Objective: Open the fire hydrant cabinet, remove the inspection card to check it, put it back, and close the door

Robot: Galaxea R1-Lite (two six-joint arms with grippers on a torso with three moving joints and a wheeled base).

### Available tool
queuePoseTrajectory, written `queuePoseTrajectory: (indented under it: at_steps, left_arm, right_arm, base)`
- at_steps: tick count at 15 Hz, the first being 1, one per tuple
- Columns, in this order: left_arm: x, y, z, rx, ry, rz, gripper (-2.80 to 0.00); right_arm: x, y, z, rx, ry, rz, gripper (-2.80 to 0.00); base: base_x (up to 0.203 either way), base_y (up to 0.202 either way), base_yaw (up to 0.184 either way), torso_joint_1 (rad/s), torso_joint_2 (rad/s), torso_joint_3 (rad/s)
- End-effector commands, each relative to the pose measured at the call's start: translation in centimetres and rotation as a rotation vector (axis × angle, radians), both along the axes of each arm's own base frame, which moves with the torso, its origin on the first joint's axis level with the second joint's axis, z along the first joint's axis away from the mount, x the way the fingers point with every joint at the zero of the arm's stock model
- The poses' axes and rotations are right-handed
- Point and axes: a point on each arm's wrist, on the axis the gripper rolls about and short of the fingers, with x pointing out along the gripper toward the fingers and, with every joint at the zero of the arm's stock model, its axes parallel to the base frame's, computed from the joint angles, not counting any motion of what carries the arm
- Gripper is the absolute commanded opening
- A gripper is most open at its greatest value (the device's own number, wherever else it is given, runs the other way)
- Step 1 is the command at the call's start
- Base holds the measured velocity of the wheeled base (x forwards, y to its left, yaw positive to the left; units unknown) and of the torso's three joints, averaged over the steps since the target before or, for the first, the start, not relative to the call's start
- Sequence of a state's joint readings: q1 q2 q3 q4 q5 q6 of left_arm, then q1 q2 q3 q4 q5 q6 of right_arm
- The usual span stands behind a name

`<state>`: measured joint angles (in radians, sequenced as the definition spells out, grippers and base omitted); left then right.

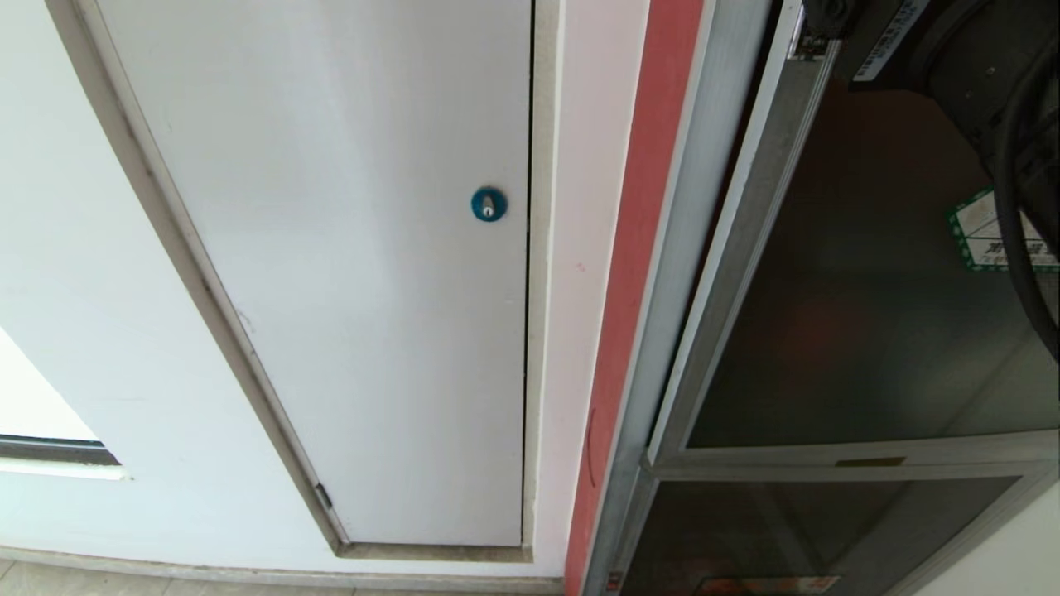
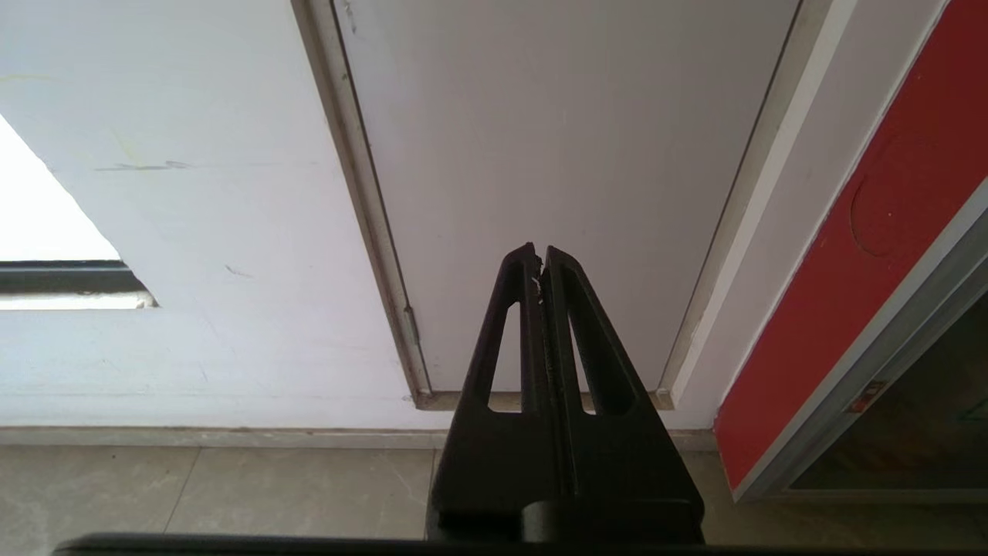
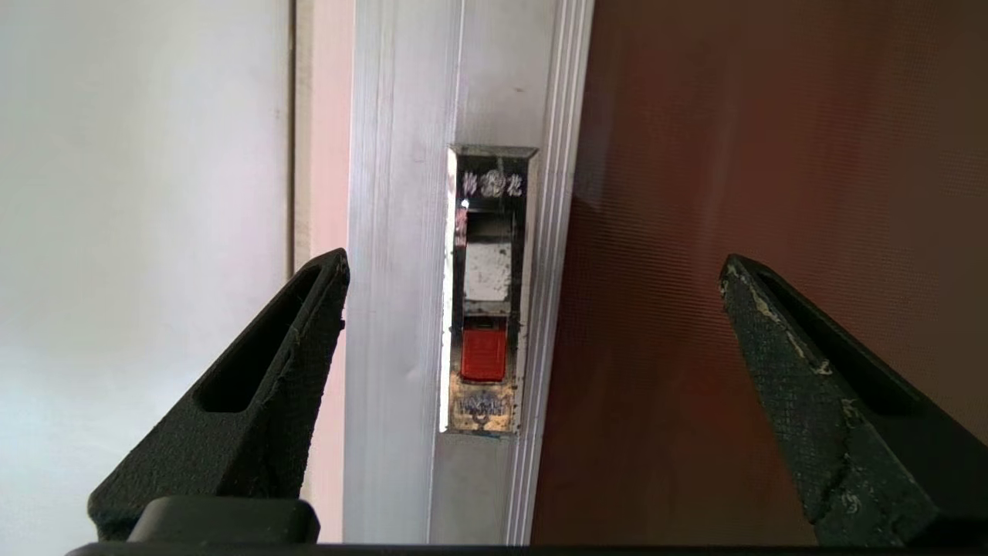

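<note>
Step in hand: opening the fire hydrant cabinet (image 1: 654,248); the door (image 1: 861,331) looks unopened, its glass dark and its frame lying along the cabinet's silver upright.
Landmark: the red latch tab (image 3: 484,351), set in a small metal plate on the door's aluminium frame.
Right gripper (image 3: 532,270): spread wide, empty, facing the latch tab, one finger on either side of it, neither touching the frame.
Left gripper (image 2: 540,262): pressed together, holding nothing, parked low and well away from the latch tab, pointing at the white panel (image 1: 331,248) with the round blue lock (image 1: 489,204).
Inspection card: not visible; judged to be behind the tinted glass, beyond the latch tab.
Green-bordered sticker (image 1: 985,232): on the glass, on the far side from the latch tab, partly hidden by a black cable (image 1: 1014,207).
Next move calls for: bringing one fingertip onto the small tab squarely, working it, then pulling the frame edge outward; the target is narrow, so a slip onto bare aluminium is the likely fault.
</note>
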<state>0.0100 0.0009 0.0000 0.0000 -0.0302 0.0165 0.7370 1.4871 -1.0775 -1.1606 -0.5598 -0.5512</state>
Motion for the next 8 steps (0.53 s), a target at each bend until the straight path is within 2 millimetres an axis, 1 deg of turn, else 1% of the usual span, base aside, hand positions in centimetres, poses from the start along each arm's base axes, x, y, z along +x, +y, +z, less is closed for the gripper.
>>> queuePoseTrajectory:
  at_steps: [1, 7, 8]
  left_arm:
    - [0.01, 0.00, -0.01, 0.000, 0.001, 0.000, -2.80]
    - [0.01, 0.00, 0.02, 0.000, -0.001, 0.000, -2.80]
    - [0.01, 0.00, -0.02, 0.000, 0.001, 0.000, -2.80]
  right_arm:
    - [0.62, 0.13, -0.43, -0.010, 0.010, -0.016, 0.00]
    - [0.99, 0.10, -0.40, -0.019, 0.011, -0.024, 0.00]
    - [1.10, 0.07, -0.51, -0.033, 0.027, -0.027, -2.80]
  base:
    - [0.000, 0.000, 0.000, 0.000, 0.00, 0.000]
    - [0.000, 0.000, 0.000, 0.000, 0.00, 0.000]
    - [0.000, 0.000, 0.000, 0.000, 0.00, 0.000]
